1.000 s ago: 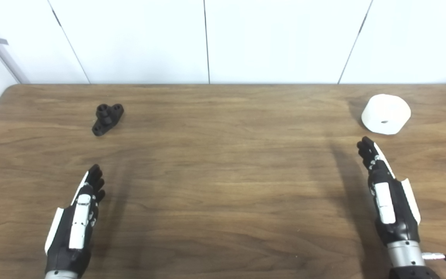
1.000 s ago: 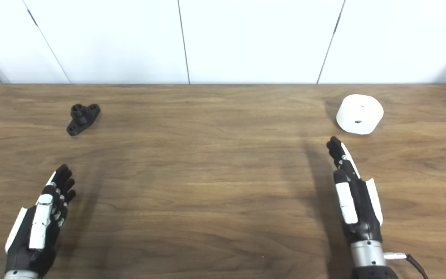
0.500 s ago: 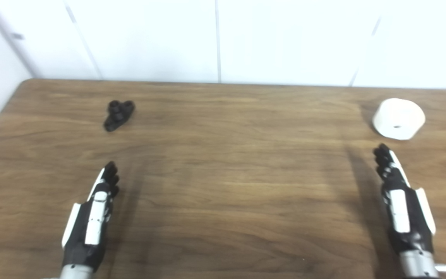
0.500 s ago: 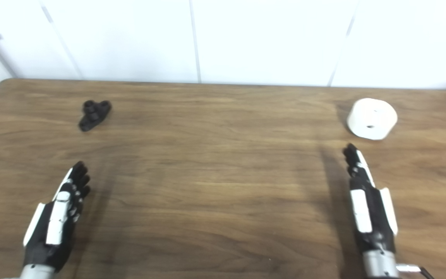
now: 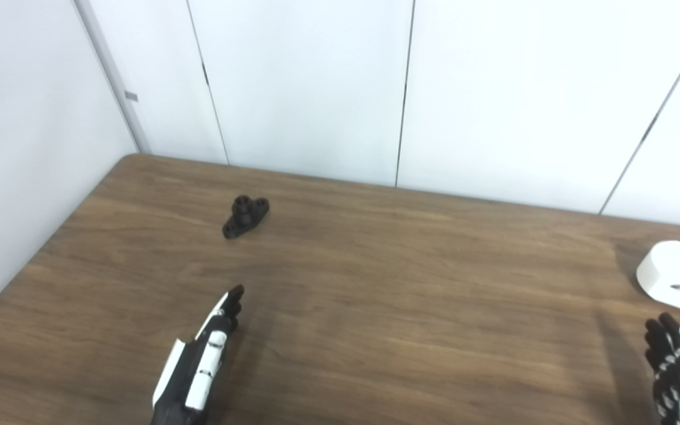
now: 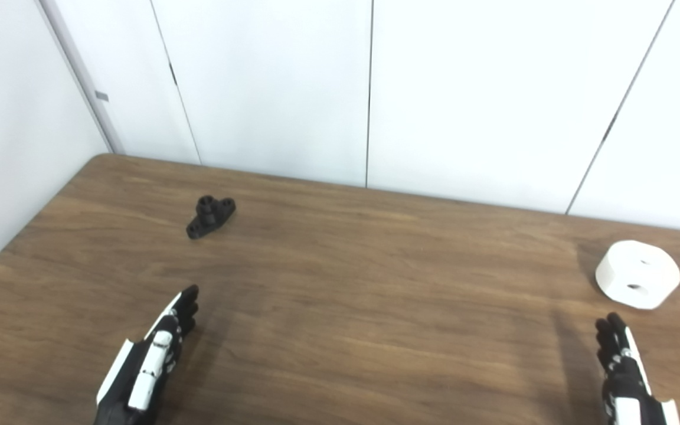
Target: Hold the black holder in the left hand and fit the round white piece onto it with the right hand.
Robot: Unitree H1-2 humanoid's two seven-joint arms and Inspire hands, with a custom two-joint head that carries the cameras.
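Observation:
The small black holder (image 5: 245,216) lies on the wooden table toward the far left. The round white piece (image 5: 677,283) rests at the far right of the table. My left hand (image 5: 201,366) hovers over the near left part of the table, open, fingers straight and pointing at the holder, well short of it. Low at the right edge is my right hand (image 6: 626,375), also open with nothing in it, just short of the white piece.
The wooden table (image 5: 411,295) has a rounded far-left corner near the white wall panels (image 5: 316,88). Its left edge runs close beside the left wall.
The camera has swung up and to the left, so the whole scene shifted down and right in the picture. Both hands stay open; the holder and white piece have not moved on the table.

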